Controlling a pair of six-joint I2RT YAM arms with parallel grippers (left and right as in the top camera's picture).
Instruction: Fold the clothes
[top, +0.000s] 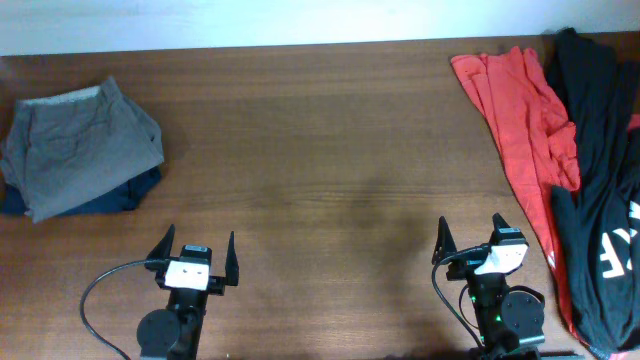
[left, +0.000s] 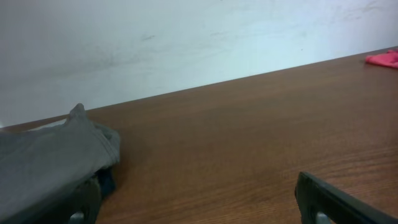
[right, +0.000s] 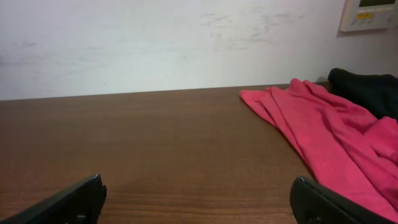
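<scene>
The grey-olive shorts (top: 78, 145) lie folded in a compact pile at the far left of the table, on top of a dark navy garment (top: 110, 200). They also show in the left wrist view (left: 43, 162) at the left. My left gripper (top: 196, 250) is open and empty near the table's front edge, well to the right of and nearer than the shorts; its fingertips show in the left wrist view (left: 199, 202). My right gripper (top: 470, 236) is open and empty at the front right; its fingertips show in the right wrist view (right: 199, 199).
An orange-red garment (top: 520, 110) lies at the right of the table, also in the right wrist view (right: 323, 130). A black garment with pale lettering (top: 600, 200) lies beside it at the right edge. The brown wooden table (top: 320, 150) meets a pale wall at the back.
</scene>
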